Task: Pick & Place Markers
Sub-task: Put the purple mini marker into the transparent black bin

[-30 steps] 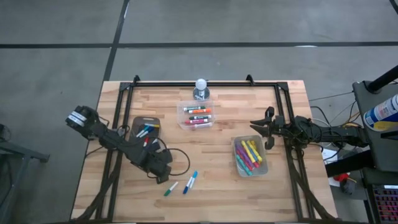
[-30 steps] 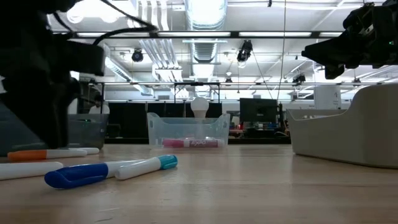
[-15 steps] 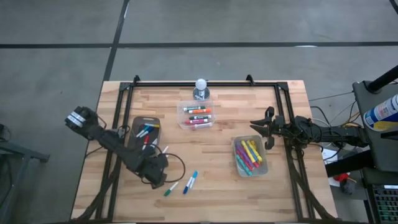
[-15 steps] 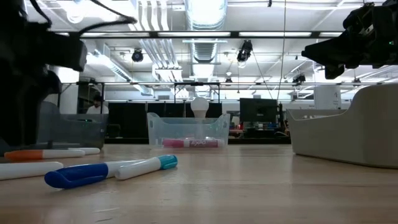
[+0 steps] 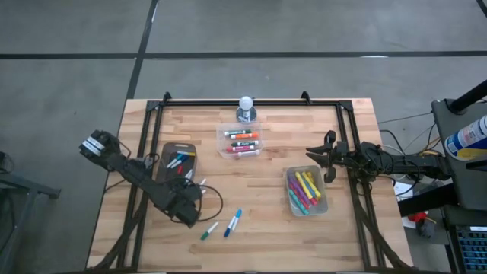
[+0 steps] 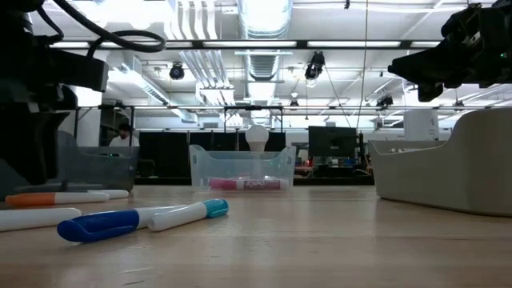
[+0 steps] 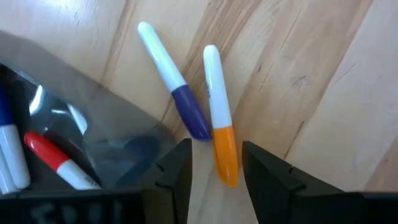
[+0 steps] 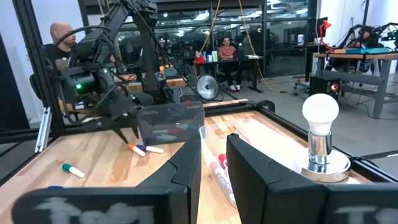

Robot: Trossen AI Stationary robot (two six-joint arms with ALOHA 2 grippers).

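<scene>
A: Looking at the high view first. Left gripper (image 5: 193,209) is hanging over the table (image 5: 266,228) near its left edge, just off the front corner of the dark tray (image 5: 169,148). Right gripper (image 5: 321,164) is waiting near the right edge, beside the grey bin (image 5: 326,199).

B: Markers?

A: Scattered. Some are lying in the dark tray, some in the clear tub (image 5: 221,141) near the back edge, a bright bunch (image 5: 303,189) is sitting in the grey bin. A teal-capped marker (image 5: 209,230) and a blue-capped marker (image 5: 233,222) are lying loose toward the front edge. A lamp bulb (image 5: 245,107) is standing at the back edge.

B: Low view?

A: Blue-capped marker (image 6: 108,225) and teal-capped marker (image 6: 189,214) are lying touching, up front. An orange-capped one (image 6: 56,198) is lying behind them at left. Clear tub (image 6: 242,168) is sitting mid-table with a pink marker (image 6: 244,184) inside.

B: Left wrist?

A: Fingers (image 7: 177,174) are standing apart, holding nothing. A purple-capped marker (image 7: 174,90) and an orange-capped marker (image 7: 219,115) are lying on bare wood, caps touching; the orange cap is sitting between the fingertips. A red-capped marker (image 7: 59,160) is showing inside the dark tray's wall (image 7: 99,118).

B: Right wrist?

A: Right fingers (image 8: 186,171) are parted by a narrow gap, empty. People are sitting in the room beyond.
</scene>
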